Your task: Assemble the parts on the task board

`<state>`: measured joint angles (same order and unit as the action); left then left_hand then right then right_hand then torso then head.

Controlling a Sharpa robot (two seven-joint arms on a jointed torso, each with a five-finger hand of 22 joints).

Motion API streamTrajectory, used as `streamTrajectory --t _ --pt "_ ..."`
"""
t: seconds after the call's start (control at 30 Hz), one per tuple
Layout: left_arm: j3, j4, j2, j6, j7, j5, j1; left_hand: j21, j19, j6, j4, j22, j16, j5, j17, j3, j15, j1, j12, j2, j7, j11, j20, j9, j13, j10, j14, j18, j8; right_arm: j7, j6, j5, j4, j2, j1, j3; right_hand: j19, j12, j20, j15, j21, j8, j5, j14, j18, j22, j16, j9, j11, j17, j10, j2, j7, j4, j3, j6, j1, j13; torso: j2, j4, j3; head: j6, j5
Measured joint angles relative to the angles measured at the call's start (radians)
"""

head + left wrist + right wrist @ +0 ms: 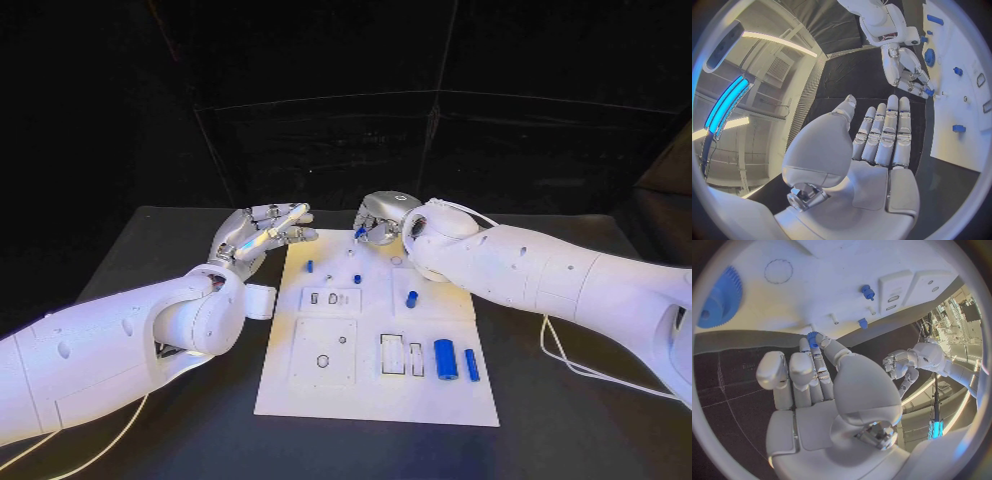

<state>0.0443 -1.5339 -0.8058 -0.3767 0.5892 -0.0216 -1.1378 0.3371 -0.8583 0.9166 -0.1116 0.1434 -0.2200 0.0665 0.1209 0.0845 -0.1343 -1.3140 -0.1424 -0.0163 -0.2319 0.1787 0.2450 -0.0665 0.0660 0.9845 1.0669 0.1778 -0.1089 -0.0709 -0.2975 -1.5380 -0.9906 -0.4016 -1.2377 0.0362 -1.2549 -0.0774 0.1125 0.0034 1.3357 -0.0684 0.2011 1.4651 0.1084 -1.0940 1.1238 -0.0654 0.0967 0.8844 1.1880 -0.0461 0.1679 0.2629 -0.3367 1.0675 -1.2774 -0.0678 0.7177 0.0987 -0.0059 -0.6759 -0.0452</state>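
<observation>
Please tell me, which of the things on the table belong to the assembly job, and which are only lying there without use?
Job: task board; two blue cylinders; small blue parts; blue gear; small blue part pinched by right hand.

Lying about: white cables on the black table.

The white task board (378,390) lies flat on the counter, with rectangular cut-outs across its middle. A thick blue cylinder (446,359) and a slimmer blue rod (472,365) lie side by side near its right edge. A small blue peg (411,298) sits further up, and a blue gear (720,300) lies flat at the far end.
</observation>
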Motion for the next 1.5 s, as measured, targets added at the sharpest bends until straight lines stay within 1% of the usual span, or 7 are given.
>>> streamTrajectory --t 0.7,0.83,1.0,1.07,1.23,1.4,1.5 --pt "0.000 0.002 0.005 0.002 -0.001 0.000 -0.001 0.000 0.000 0.000 0.000 0.000 0.000 0.000 0.000 0.000 0.000 0.000 0.000 0.000 0.000 0.000 0.000 0.000 0.000 0.000 0.000 0.000 0.000 -0.004 0.040 -0.003 0.041 0.041 -0.002 -0.001 0.000 0.005 0.000 0.000 0.004 0.000 -0.012 0.000 0.000 0.000 0.004 0.001 0.000 0.000 -0.008 0.004 0.004 -0.007 -0.007 -0.004 0.004 0.001 0.000 -0.0011 -0.0008 -0.004 0.002" --pt "0.000 0.002 0.006 0.003 -0.002 0.000 -0.001 0.000 0.000 0.000 0.000 0.000 0.000 0.000 0.000 0.000 0.000 0.000 0.000 0.000 0.000 0.000 0.000 0.000 0.000 0.000 0.000 0.000 0.000 -0.006 0.042 -0.005 0.049 0.049 -0.001 0.000 0.004 0.005 0.004 0.000 0.004 0.000 -0.012 0.000 0.000 -0.001 0.004 0.000 0.005 0.000 -0.018 0.011 0.006 -0.010 -0.013 -0.015 0.011 0.001 -0.001 -0.0011 -0.0012 -0.002 0.001" --pt "0.000 0.002 0.007 0.003 -0.002 0.000 -0.001 0.000 0.000 0.000 0.000 0.000 0.000 0.000 0.000 0.000 0.000 0.000 0.000 0.000 0.000 0.000 0.000 0.000 0.000 0.000 0.000 0.000 0.000 -0.009 0.042 -0.008 0.060 0.058 0.000 0.000 0.011 0.010 0.011 0.011 0.004 0.004 -0.017 -0.003 0.000 0.005 0.004 0.001 0.014 -0.010 -0.048 0.023 0.016 -0.018 -0.024 -0.047 0.021 0.003 -0.001 -0.0011 -0.0013 -0.003 0.002" --pt "0.000 0.000 0.007 0.004 -0.003 -0.001 -0.001 0.000 0.000 0.000 0.000 0.000 0.000 0.000 0.000 0.000 0.000 0.000 0.000 0.000 0.000 0.000 0.000 0.000 0.000 0.000 0.000 0.000 0.000 -0.011 0.042 -0.009 0.062 0.058 0.000 0.000 0.018 0.010 0.018 0.018 0.004 0.004 -0.017 -0.004 0.000 0.014 0.004 0.002 0.020 -0.018 -0.074 0.038 0.020 -0.020 -0.027 -0.069 0.025 0.004 -0.001 -0.0012 -0.0015 -0.003 0.002" --pt "0.000 -0.003 0.007 0.005 -0.004 -0.003 -0.001 0.000 0.000 0.000 0.003 -0.001 0.000 0.000 0.000 -0.003 0.000 0.000 0.003 0.000 0.000 0.000 0.000 0.000 0.000 0.000 0.000 0.000 0.000 -0.014 0.042 -0.012 0.062 0.059 0.000 0.000 0.050 0.010 0.027 0.027 -0.019 0.004 -0.032 -0.013 0.000 0.054 -0.010 0.002 0.032 -0.048 -0.141 0.061 0.026 -0.026 -0.029 -0.118 0.023 0.004 0.000 -0.0015 -0.0019 -0.004 0.003" --pt "0.000 -0.003 0.006 0.006 -0.005 -0.005 -0.001 0.000 0.000 0.000 0.003 -0.001 0.000 0.000 0.000 -0.003 0.000 0.000 0.003 0.000 0.000 0.000 0.000 0.000 0.000 0.000 0.000 0.000 0.000 -0.016 0.039 -0.013 0.034 0.044 0.000 0.000 0.068 0.010 0.032 0.034 -0.036 0.004 -0.038 -0.020 0.000 0.086 -0.018 0.002 0.037 -0.071 -0.188 0.077 0.027 -0.047 -0.009 -0.141 0.020 0.004 0.000 -0.0016 -0.0018 -0.005 0.003" --pt "0.000 -0.003 0.004 0.007 -0.006 -0.006 -0.001 0.000 0.000 0.000 0.003 -0.001 0.000 0.000 0.000 -0.003 0.000 0.000 0.003 0.000 0.000 0.000 0.000 0.000 0.000 0.000 0.000 0.000 0.000 -0.016 0.028 -0.013 -0.005 0.009 0.000 0.000 0.068 0.001 0.032 0.034 -0.036 0.004 -0.038 -0.020 0.000 0.090 -0.018 0.001 0.035 -0.072 -0.190 0.078 0.030 -0.053 -0.003 -0.145 0.019 0.004 0.000 -0.0016 -0.0013 -0.004 0.005"
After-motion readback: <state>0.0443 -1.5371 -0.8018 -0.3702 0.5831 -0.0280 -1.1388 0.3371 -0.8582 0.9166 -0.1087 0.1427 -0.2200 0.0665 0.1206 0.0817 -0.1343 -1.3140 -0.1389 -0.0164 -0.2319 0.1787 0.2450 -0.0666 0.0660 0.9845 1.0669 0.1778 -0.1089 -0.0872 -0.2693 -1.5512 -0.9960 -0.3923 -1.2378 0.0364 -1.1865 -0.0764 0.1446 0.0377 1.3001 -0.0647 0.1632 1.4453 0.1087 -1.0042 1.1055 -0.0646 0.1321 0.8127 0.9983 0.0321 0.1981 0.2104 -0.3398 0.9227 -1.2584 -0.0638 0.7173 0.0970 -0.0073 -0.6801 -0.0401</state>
